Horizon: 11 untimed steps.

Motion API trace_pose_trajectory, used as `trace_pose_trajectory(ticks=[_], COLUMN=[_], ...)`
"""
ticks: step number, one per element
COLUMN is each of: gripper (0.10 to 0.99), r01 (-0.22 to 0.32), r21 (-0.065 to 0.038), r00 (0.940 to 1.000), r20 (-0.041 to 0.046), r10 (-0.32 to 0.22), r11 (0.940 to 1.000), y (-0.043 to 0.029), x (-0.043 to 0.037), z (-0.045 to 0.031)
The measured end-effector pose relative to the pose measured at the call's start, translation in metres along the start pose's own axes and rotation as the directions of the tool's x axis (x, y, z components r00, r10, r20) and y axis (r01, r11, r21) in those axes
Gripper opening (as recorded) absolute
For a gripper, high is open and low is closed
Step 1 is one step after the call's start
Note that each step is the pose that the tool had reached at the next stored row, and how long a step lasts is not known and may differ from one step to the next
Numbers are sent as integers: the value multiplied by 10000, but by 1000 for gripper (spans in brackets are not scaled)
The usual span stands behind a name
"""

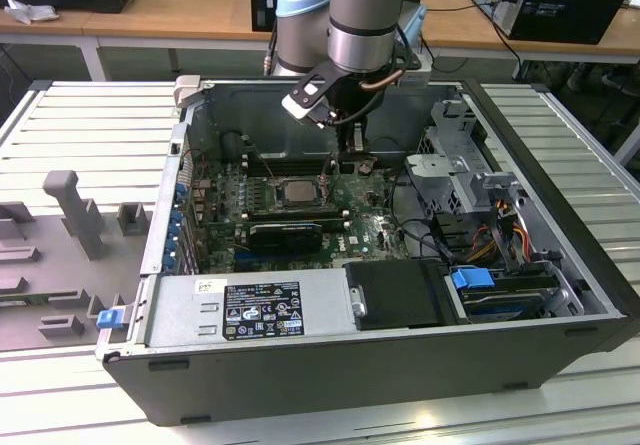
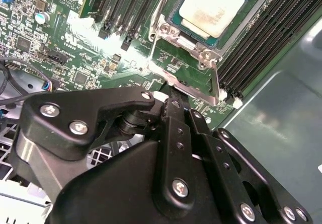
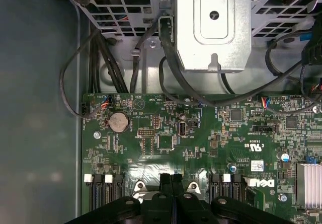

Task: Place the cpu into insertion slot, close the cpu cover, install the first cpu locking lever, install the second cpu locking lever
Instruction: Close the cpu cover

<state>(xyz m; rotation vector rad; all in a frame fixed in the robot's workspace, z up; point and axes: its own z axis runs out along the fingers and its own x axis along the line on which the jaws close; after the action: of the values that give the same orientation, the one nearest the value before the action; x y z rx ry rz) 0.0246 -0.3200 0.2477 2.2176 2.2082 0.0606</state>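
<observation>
The cpu lies silver face up in the insertion slot on the green board; in the exterior view the cpu sits mid-case. The cpu cover lies flat around the chip as a metal frame. A thin wire locking lever runs along the frame's edge, and its bent end passes right by my fingertips. My black gripper is shut, fingers pressed together just beside the socket's corner. In the exterior view the gripper hangs over the board right behind the socket. Whether it touches the lever is unclear.
Black memory slots flank the socket. A grey drive cage and black cables stand beyond the board. A long black card and the power supply lie toward the front. The case walls hem in the board.
</observation>
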Motion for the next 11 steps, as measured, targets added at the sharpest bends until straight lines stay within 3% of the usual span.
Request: trace_pose_trajectory(ticks=[11], gripper=[106], r01=[1], r21=[0], r00=[10000], r20=[1], r10=[-1], r11=[10000], y=[-74], x=[0], z=[-3])
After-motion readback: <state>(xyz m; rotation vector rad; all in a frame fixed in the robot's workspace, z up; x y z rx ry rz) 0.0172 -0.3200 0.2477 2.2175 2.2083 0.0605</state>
